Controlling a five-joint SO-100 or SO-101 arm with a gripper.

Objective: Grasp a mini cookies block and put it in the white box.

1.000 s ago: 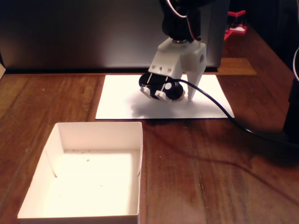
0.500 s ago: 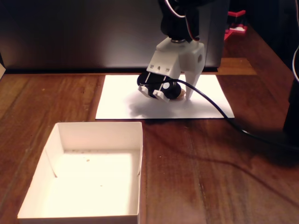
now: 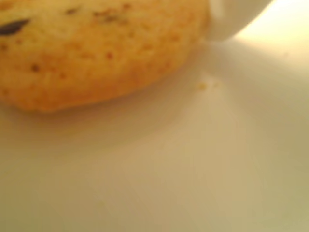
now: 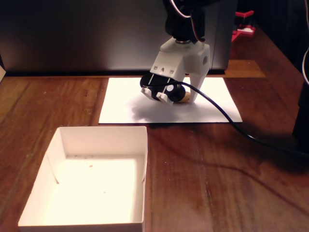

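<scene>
The mini cookies block (image 4: 185, 98) is a small tan cookie lying on the flat white paper sheet (image 4: 125, 104). In the wrist view the cookie (image 3: 96, 53) fills the upper left, very close and blurred, with dark specks. My gripper (image 4: 176, 100) is lowered onto the sheet with its jaws apart around the cookie. One white fingertip (image 3: 227, 19) touches the cookie's right edge; the other finger is out of the wrist view. The white box (image 4: 53, 150) stands on the wooden table in front of the sheet, to the left in the fixed view, holding only a few crumbs.
A black cable (image 4: 251, 137) runs from the gripper across the table to the right. A dark panel (image 4: 72, 34) stands behind the sheet. Red parts (image 4: 244, 24) sit at the back right. Small crumbs (image 3: 202, 86) lie on the paper.
</scene>
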